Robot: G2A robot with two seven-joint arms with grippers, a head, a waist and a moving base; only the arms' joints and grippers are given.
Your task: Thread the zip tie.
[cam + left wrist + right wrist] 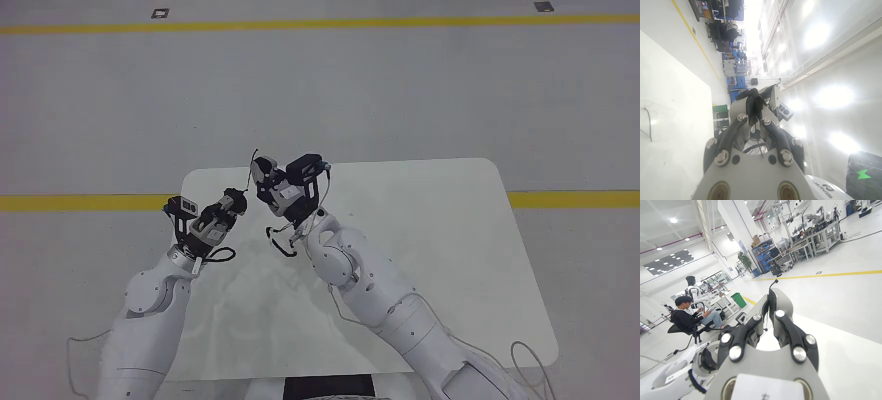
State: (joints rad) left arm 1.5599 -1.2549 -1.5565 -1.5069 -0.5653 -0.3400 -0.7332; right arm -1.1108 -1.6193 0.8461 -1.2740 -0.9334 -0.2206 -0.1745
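The right gripper (769, 303) is pinching the zip tie (775, 281), its pads pressed flat together. The tie's thin black end is sticking out past the fingertips and curving to a small head. Seen from above, the right gripper (260, 175) is hanging over the white table (430, 230) at about 10 o'clock on the tabletop, and the zip tie (254, 157) is pointing toward 12 o'clock.

The left gripper (236, 202) is sitting just beside it, at about 8 o'clock from it. In its own wrist view the left gripper (753, 101) is pressing its black pads tight together. A thin black strand is running back between its fingers toward the wrist, so it appears to be gripping the tie too.

Farther out, a clear sheet (657, 117) with a thin grey strand is lying on the table. A yellow floor line (60, 203) is running off from the table's sides at 9 and 3 o'clock.
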